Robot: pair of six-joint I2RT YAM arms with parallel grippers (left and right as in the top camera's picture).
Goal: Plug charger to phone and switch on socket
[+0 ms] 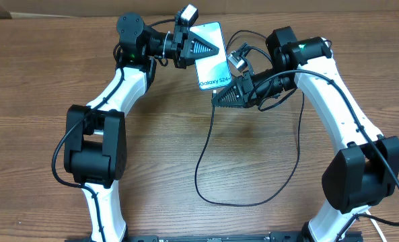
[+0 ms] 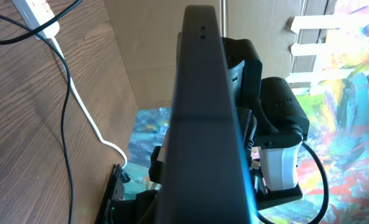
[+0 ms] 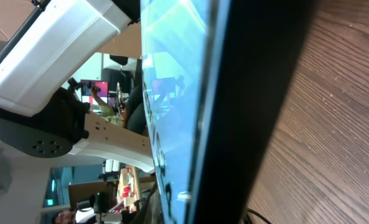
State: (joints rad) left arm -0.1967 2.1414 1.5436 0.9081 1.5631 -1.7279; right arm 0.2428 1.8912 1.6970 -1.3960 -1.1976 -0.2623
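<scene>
The phone, its "Galaxy S24" screen facing up, is held up above the far middle of the wooden table, clamped along its left edge by the left gripper. The right gripper meets its lower end; those fingers are closed. The black charger cable loops below. The socket lies well apart.
</scene>
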